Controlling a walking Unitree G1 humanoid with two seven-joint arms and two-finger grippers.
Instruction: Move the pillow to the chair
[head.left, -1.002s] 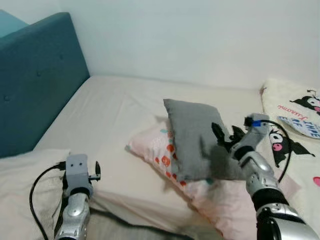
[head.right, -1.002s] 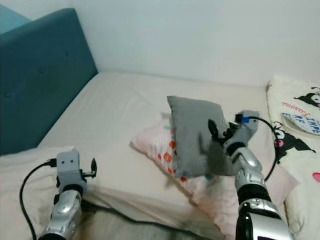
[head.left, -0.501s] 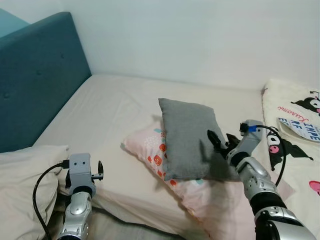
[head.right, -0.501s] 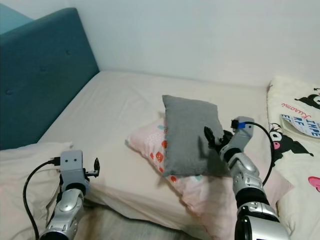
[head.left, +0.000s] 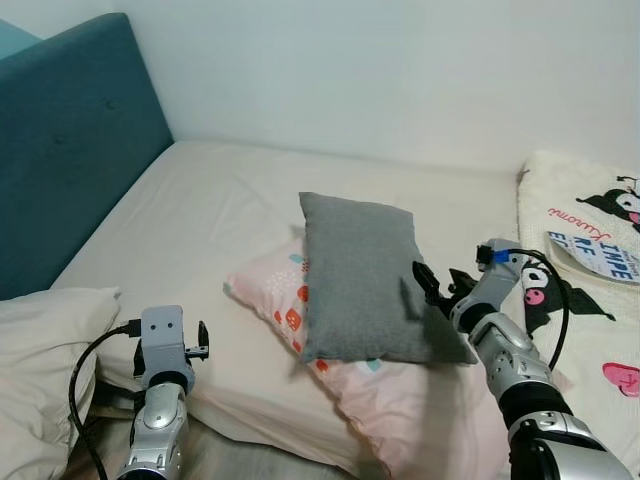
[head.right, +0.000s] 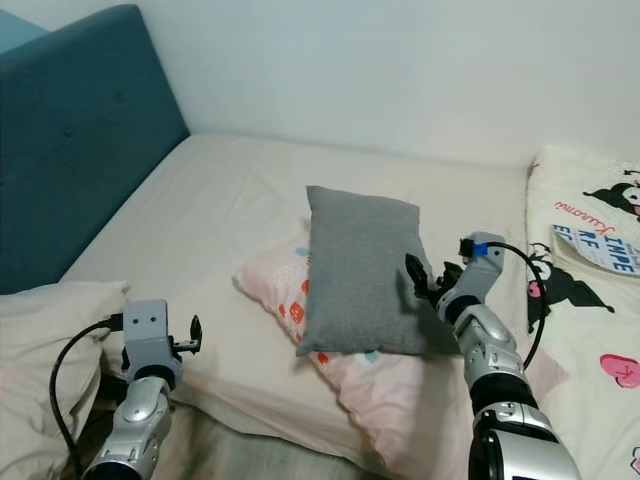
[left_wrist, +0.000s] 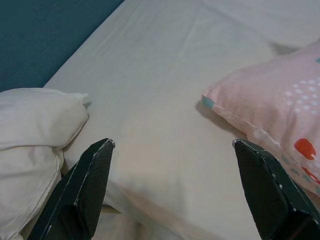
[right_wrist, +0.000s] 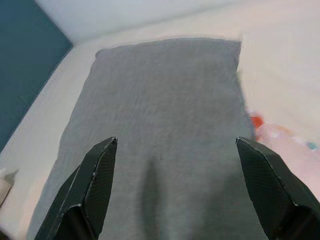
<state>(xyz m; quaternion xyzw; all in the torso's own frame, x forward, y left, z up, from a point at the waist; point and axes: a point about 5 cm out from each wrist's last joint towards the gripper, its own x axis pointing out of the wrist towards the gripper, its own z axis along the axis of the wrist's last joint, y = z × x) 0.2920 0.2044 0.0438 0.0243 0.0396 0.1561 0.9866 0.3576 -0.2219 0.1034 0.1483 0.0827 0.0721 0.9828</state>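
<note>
1. Lying flat on the pink patterned pillow (head.left: 400, 395), the grey pillow (head.left: 360, 275) sits mid-bed, well apart from the teal headboard (head.left: 70, 140).
2. The right gripper (head.left: 440, 285) hovers just beside the grey pillow's right edge, fingers spread wide and gripping nothing.
3. The left gripper (head.left: 200, 340) hangs low, left of the grey pillow, near a cream pillow (head.left: 45, 340), its fingers apart too.
4. A cartoon-print blanket (head.left: 590, 260) lies right of the grey pillow.

Teal headboard (head.left: 70, 150), white wall (head.left: 400, 70)
</note>
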